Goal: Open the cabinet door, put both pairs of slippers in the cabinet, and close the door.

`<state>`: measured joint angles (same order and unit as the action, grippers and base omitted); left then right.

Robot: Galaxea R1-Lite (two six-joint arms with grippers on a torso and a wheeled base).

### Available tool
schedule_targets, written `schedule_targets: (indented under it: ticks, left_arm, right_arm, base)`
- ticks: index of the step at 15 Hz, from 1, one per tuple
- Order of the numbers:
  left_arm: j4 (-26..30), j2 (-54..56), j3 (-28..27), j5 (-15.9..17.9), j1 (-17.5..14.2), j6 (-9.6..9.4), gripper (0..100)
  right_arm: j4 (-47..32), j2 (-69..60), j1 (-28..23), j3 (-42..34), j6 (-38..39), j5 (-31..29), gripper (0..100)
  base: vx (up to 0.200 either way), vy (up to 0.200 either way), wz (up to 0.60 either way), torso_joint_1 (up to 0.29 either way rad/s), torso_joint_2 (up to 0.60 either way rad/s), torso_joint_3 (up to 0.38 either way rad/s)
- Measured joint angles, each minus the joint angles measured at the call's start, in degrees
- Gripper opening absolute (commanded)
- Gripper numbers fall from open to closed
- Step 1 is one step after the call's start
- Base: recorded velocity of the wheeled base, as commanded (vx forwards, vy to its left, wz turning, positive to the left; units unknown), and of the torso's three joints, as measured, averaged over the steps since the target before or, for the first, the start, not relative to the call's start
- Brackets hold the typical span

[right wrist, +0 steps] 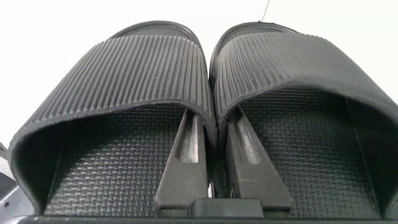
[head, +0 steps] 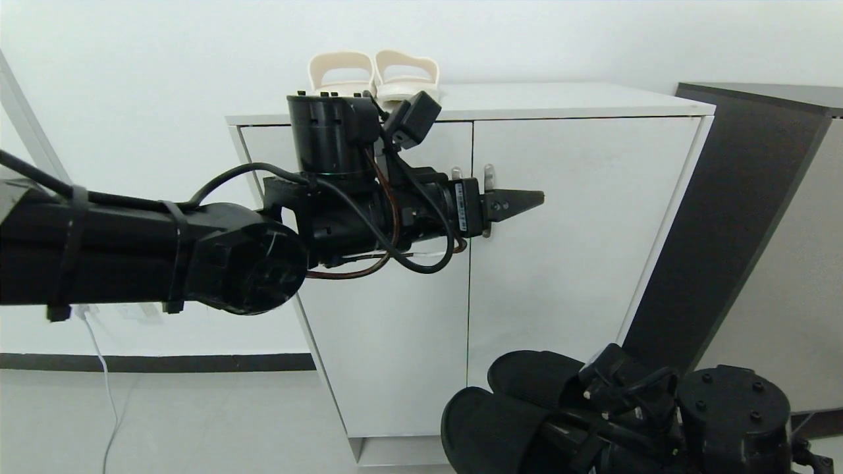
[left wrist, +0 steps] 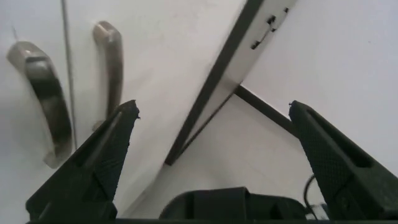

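The white cabinet [head: 566,263] stands with both doors shut, two metal handles [head: 488,175] at the centre seam. A cream pair of slippers [head: 375,71] sits on its top near the front edge, left of centre. My left gripper [head: 527,199] hovers open just in front of the right door's handle [left wrist: 109,65], which lies off to one side of its spread fingers [left wrist: 106,162]. Low in front of the right door, my right gripper [right wrist: 212,115] is shut on the black pair of slippers [head: 514,401], one finger [right wrist: 185,165] inside each slipper, pinching their touching inner straps.
A dark grey unit [head: 724,230] stands close against the cabinet's right side. A white cable [head: 99,359] hangs down the wall at left, above a dark baseboard [head: 158,362]. Open floor lies left of the cabinet.
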<state>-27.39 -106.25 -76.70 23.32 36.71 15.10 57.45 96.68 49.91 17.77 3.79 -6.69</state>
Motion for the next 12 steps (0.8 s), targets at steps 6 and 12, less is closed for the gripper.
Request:
schedule_targets:
  ticks: [6, 12]
  left_arm:
    - [4.0, -4.5, -5.9, -4.2, -2.0, 0.02, 100]
    - [4.6, -7.2, -9.7, -4.5, -2.0, 0.00, 100]
  right_arm:
    - [0.0, 0.4, 0.0, 0.1, 0.0, 0.0, 0]
    - [0.0, 0.5, -0.1, 0.1, 0.0, -0.1, 0]
  base:
    - [0.000, 0.000, 0.00, 0.000, 0.00, 0.000]
    - [0.000, 0.000, 0.00, 0.000, 0.00, 0.000]
